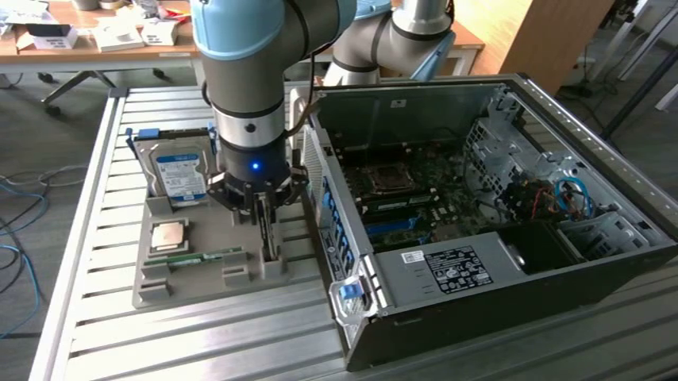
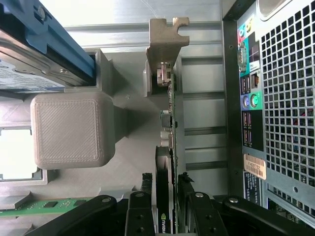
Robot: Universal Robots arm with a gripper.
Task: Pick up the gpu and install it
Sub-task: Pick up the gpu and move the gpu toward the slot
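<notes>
**Robot arm's gripper straddles graphics card in its tray slot**

The gripper of a Universal Robots arm hangs low over the grey tray, with its fingers reaching down at the tray's edge nearest the computer case. There the gpu stands on its long edge in a slot of the tray — upright, not lifted out.

In the wrist view the gripper has one finger on each side of the gpu. The dark card is seen edge-on and runs away from the camera along the slot. The jaws stand parted, with a thin dark gap between the card and one finger, so they bracket the card without clamping it.

The other parts sit in the same tray. The hard drive, with its blue-and-white label, lies at the tray's far end. A square processor chip sits on the left side of the tray, and a green memory stick lies just in front of it. The wrist view catches the hard drive and the memory stick beside the card's slot.

The case lies open on the slatted metal table, just beside the tray on the exterior view's right — motherboard exposed, its perforated rear panel facing the tray.
</notes>
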